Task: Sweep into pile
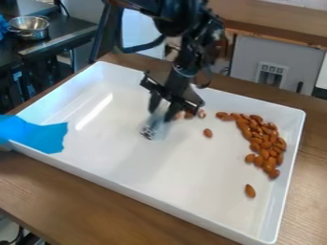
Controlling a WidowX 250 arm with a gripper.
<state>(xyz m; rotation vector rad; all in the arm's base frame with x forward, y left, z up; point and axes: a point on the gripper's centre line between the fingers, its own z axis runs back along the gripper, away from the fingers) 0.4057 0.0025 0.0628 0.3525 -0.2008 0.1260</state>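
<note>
- The pincer (162, 113) hung at a slant over the white tray (121, 172), narrowed around a pale, blurred tool (158, 125), whose speckled dark-and-silver lower end was down near the tray's floor.
- Far off to the left, up behind the pincer, a metal bowl (29, 27) with handles sat on a black worktop (64, 26).
- Left of the pincer and a bit nearer the camera, a bright blue piece of material (38, 135) lay over the tray's edge, its ragged end inside.
- Below the pincer, past the tray's near wall, ran the wooden bench (70, 194).
- Just beside the pincer on its right were a few almonds (201, 114), partly hidden by it; a single one lay a little farther right and nearer the camera.
- Well to the right of the pincer, the main heap bent in a thick curve beside the tray's right wall, the nuts touching; one more almond lay apart, on the heap's near side.
- Behind all that, right of the pincer, stood a light grey panel (246, 60).
</note>
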